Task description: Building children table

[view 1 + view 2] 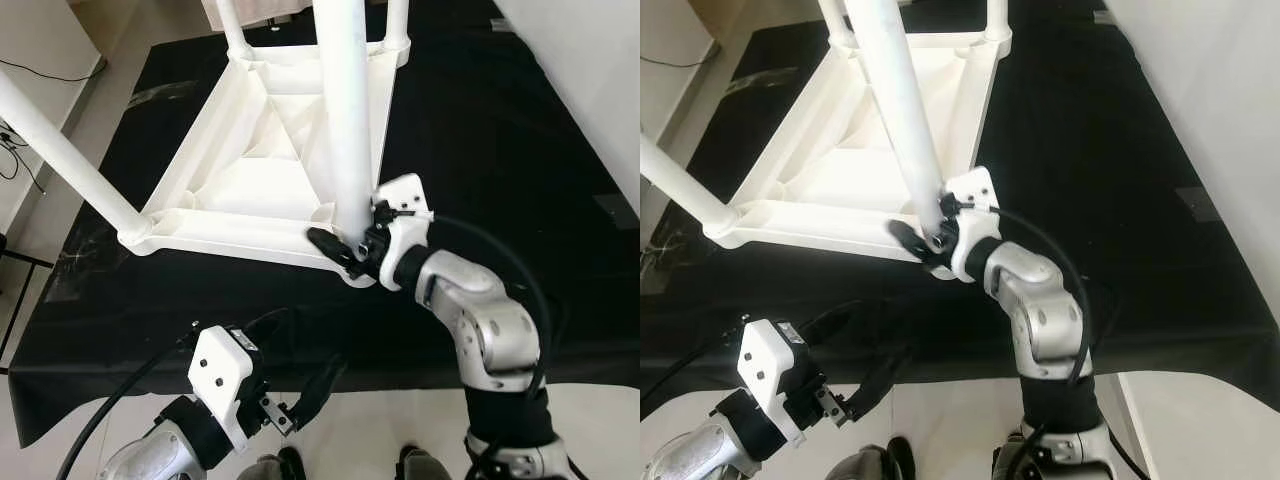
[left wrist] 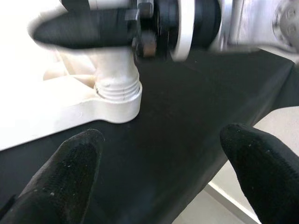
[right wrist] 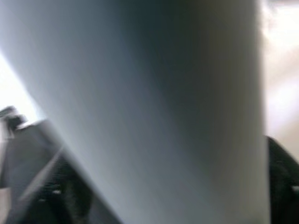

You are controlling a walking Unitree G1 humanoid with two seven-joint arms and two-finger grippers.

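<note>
A: While the black-covered counter (image 1: 500, 130) carries the whole job, what sits on it?

B: The white children table (image 1: 250, 170), upside down, its top flat on the cloth and its ribbed underside facing up. It lies toward the far-left part of the counter.

A: Legs fitted?

B: Four corner sockets, four legs standing in them. Near-left leg (image 1: 60, 150) slants out toward the robot's left. Two far legs (image 1: 232, 25) are seated at the back corners. Near-right leg (image 1: 345, 110) rises from the near-right corner.

A: Right tool?

B: The right tool (image 1: 345, 245) grips the base of that near-right leg, one black finger showing on either side of it, just above the socket collar (image 2: 117, 88). In the right wrist view the white tube sits pressed close against the lens, blurred.

A: Left tool?

B: The left tool (image 1: 300, 395) hangs low at the counter's near edge, fingers (image 2: 70, 168) spread wide, holding nothing, pointed toward that same corner.

A: Progress?

B: Judgement: late stage. The last leg appears to be getting seated or twisted tight. Left to do: confirm seating, release, turn the table upright.
</note>
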